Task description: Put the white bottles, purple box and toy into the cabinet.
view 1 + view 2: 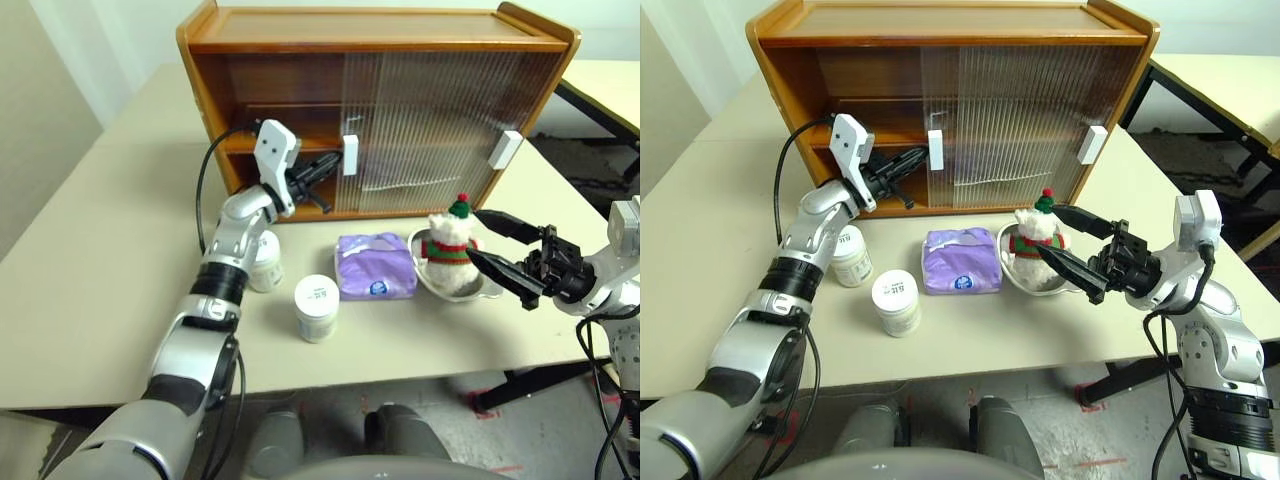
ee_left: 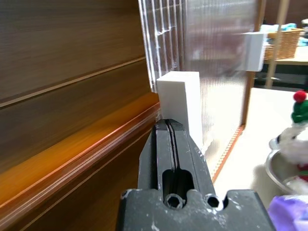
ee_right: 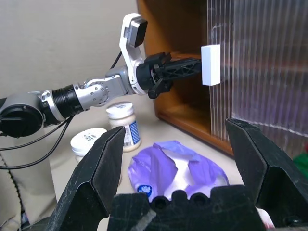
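The two squat white plastic bottles with wide round lids stand on the beige surface [image 1: 90,300], one [image 1: 317,308] out in front and the other [image 1: 266,261] tucked just beside the left forearm, both below and in front of the left end effector [image 1: 325,168]. The soft lilac-purple box in its crinkly wrapper [image 1: 375,266] lies between the front bottle and a shallow steel dish [image 1: 488,288]. In that dish sits the small white plush toy bear with a red-and-green striped sweater and pompom hat [image 1: 451,250].

The right end effector [image 1: 500,250] hovers just beside the toy, on the side away from the purple box; its two black fingers are spread wide and empty, one above the dish rim and one level with the bear's body, without touching it as far as the head views show. From the right wrist camera the purple box lies straight ahead between the open fingers.

The large orange-brown wooden cabinet with one shelf [image 1: 380,40] stands at the back of the surface. Its two ribbed translucent sliding doors cover the middle and right part; the left part is open. The left end effector has its fingers pressed together, holding nothing, and the tips meet the white rectangular handle [image 1: 350,155] at the edge of the nearer door, at shelf height. A second white handle [image 1: 505,149] sits well to the far side of the left end effector.
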